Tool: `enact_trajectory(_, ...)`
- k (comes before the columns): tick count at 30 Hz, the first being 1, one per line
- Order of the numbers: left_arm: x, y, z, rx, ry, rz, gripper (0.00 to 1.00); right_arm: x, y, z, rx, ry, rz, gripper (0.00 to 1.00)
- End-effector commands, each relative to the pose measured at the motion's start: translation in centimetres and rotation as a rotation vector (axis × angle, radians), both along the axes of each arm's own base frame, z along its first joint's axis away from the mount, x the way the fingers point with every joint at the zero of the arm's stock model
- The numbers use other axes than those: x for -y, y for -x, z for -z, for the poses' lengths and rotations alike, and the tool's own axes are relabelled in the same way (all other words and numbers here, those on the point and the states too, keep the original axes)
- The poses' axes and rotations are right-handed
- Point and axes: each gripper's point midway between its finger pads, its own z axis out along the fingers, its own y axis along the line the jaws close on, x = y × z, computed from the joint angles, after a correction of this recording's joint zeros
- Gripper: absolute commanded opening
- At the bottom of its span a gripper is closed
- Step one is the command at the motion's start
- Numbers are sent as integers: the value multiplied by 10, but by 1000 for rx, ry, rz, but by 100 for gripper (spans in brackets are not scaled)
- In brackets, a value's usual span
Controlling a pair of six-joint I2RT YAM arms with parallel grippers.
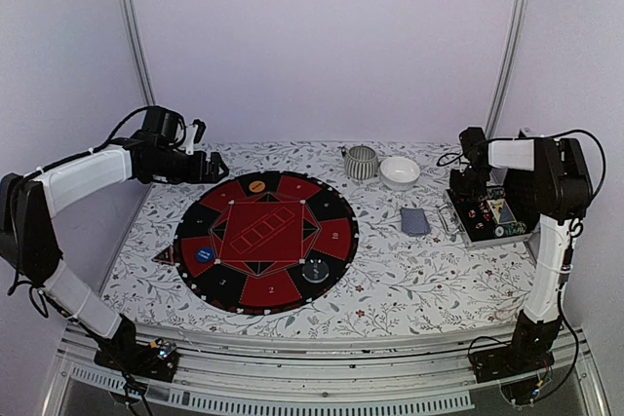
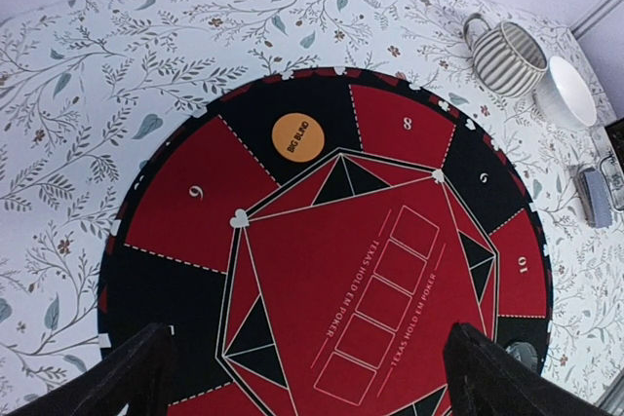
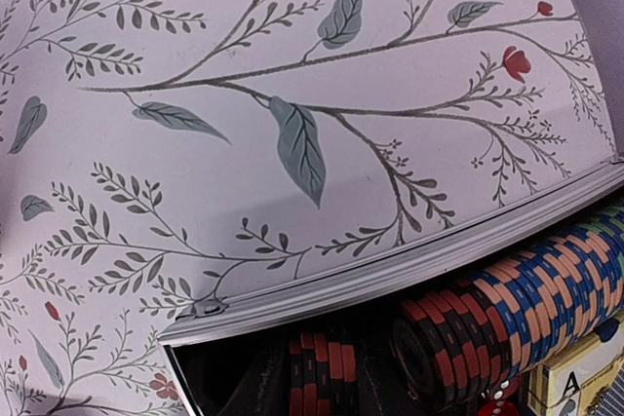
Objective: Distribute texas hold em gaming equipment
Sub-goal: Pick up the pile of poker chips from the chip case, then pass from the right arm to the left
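The big round red-and-black mat (image 1: 265,241) carries an orange chip (image 1: 256,185), a blue chip (image 1: 205,254) and a black-and-white chip (image 1: 315,270). A grey-blue card deck (image 1: 414,221) lies right of the mat. My left gripper (image 1: 213,169) hovers at the mat's far left edge, open and empty; its view shows the orange chip (image 2: 292,135) ahead of the wide-apart fingers (image 2: 127,377). My right gripper (image 1: 475,194) reaches down into the chip case (image 1: 507,233). In its view, dark finger shapes flank a short stack of black-and-red chips (image 3: 327,377); the grip is unclear.
A ribbed grey cup (image 1: 361,161) and a white bowl (image 1: 399,172) stand off the mat's back right edge. The case rim (image 3: 390,275) borders rows of black-red (image 3: 439,338) and blue-orange chips (image 3: 556,280), a card box (image 3: 575,377) and red dice (image 3: 497,401).
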Motion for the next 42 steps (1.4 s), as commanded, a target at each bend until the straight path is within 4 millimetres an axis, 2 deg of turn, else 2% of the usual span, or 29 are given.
enact_trajectory(1,2,2,2,6,-6,12,98,6,21,23,-103,54,-2,22)
enact_trajectory(6,2,2,2,5,-5,12,98,6,17,28,-107,61,-14,21)
enact_trajectory(9,2,2,2,6,-8,11,98,5,17,33,-119,56,-21,5)
enact_trajectory(11,1,2,2,8,-8,10,98,6,17,29,-110,60,-16,3)
enact_trajectory(14,2,2,2,9,-8,13,98,10,11,0,-46,83,-2,2)
enact_trajectory(18,4,3,0,11,-1,23,97,14,3,-53,65,104,-4,2)
enact_trajectory(21,9,4,-6,28,12,45,97,6,1,-92,147,99,-42,2)
enact_trajectory(24,18,8,-26,94,28,95,95,-11,3,-122,197,89,-100,2)
enact_trajectory(26,30,15,-45,181,23,149,95,-33,9,-138,213,66,-153,2)
enact_trajectory(27,37,21,-56,231,9,186,95,-52,13,-145,221,28,-201,2)
enact_trajectory(28,54,33,-63,283,-17,261,95,-74,17,-154,236,-20,-255,2)
enact_trajectory(31,104,75,-83,435,-77,478,98,-157,37,-185,290,-227,-460,2)
enact_trajectory(33,135,109,-92,556,-137,623,98,-220,61,-202,292,-363,-606,2)
enact_trajectory(35,157,142,-105,712,-201,735,98,-271,87,-217,283,-516,-734,2)
enact_trajectory(37,172,171,-111,849,-245,838,98,-316,118,-230,263,-691,-856,2)
enact_trajectory(39,183,192,-109,937,-278,920,98,-349,142,-237,235,-791,-928,2)
enact_trajectory(42,195,204,-95,946,-333,991,98,-392,179,-240,174,-885,-1038,2)
